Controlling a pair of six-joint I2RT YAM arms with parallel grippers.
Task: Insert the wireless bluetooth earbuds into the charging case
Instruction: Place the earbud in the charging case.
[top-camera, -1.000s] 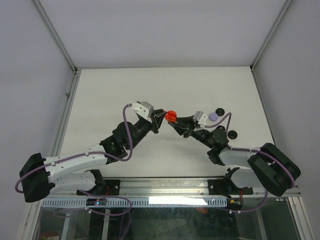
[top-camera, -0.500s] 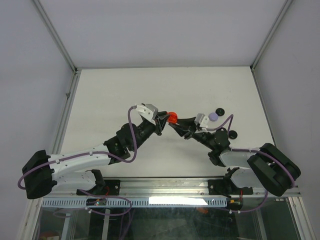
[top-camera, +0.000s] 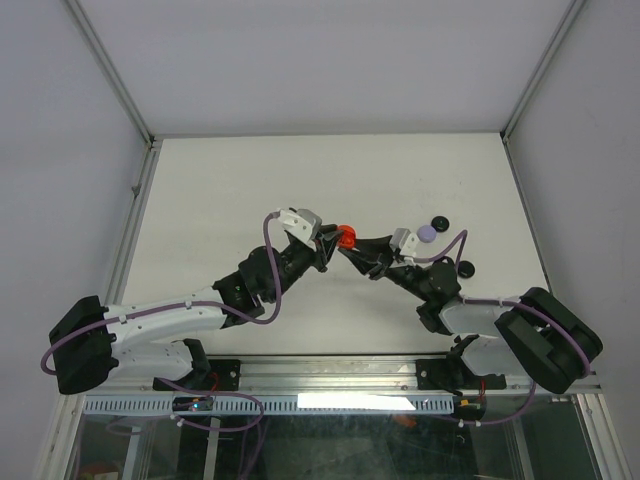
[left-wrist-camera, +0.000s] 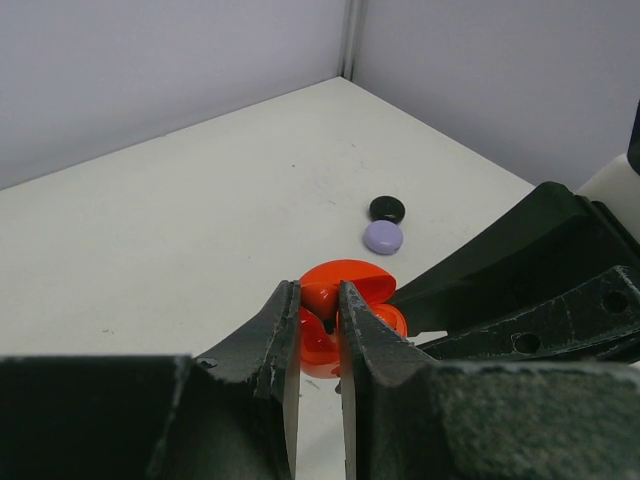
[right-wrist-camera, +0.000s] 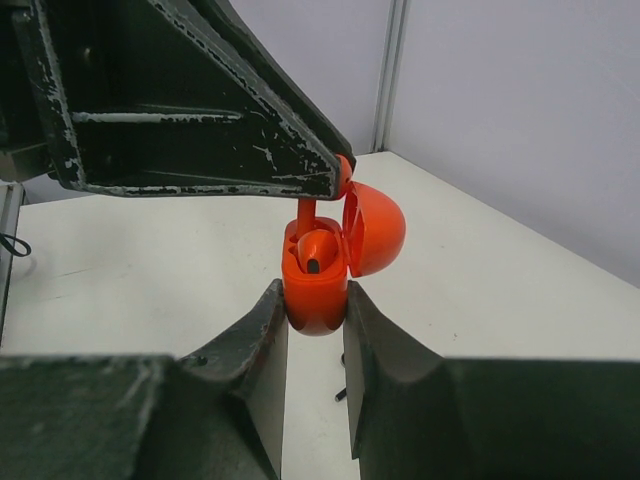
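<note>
Grippers meet over mid-table in the top view: the left gripper (top-camera: 327, 243) comes in from the left and the right gripper (top-camera: 350, 248) from the right. The red charging case (top-camera: 346, 237) sits between their tips. A lavender case (top-camera: 427, 233) and a black case (top-camera: 439, 222) lie close together to the right.

From the left wrist, the left jaws are clenched on a red earbud (left-wrist-camera: 321, 296), right over the case's open mouth.

From the right wrist, the right jaws clamp the case's lower shell, with its lid (right-wrist-camera: 376, 230) swung open to the right. One seated bud (right-wrist-camera: 314, 252) shows a dark tip. The held earbud hangs stem-down, nearly upright, just above the socket beside it. The insertion likely calls for a short, straight descent along that stem.
</note>
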